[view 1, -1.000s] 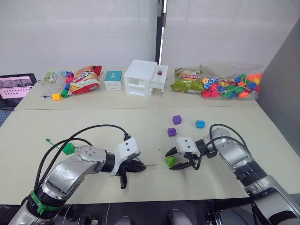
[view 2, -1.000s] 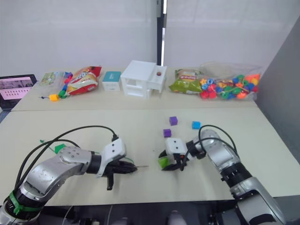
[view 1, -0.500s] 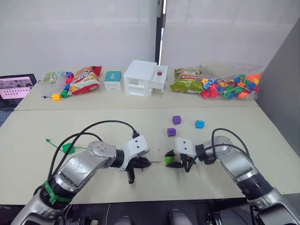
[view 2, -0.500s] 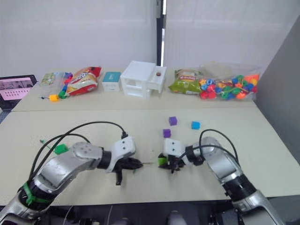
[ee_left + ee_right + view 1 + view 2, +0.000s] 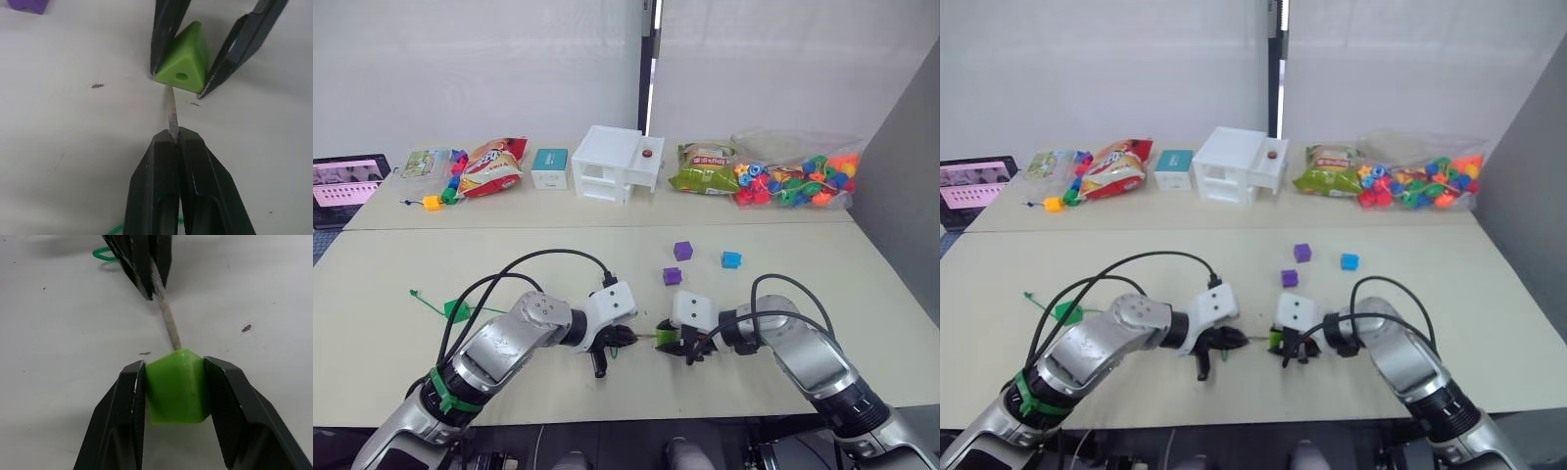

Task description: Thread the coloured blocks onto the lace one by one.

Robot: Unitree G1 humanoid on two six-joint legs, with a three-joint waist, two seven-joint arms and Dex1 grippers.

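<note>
My right gripper (image 5: 173,382) holds the light green block (image 5: 176,386) tightly between both fingers. My left gripper (image 5: 175,139) pinches the lace (image 5: 171,110) at its stiff tip, which touches the block's lower edge, just at 7 o'clock from the hole. The table (image 5: 509,264) around is free; two purple blocks (image 5: 673,276) and the blue block (image 5: 731,259) lie well apart at 12 o'clock.

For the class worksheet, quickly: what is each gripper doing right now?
Left gripper: shut on the lace at its stiff greyish tip.
Right gripper: shut on the light green block.
</note>
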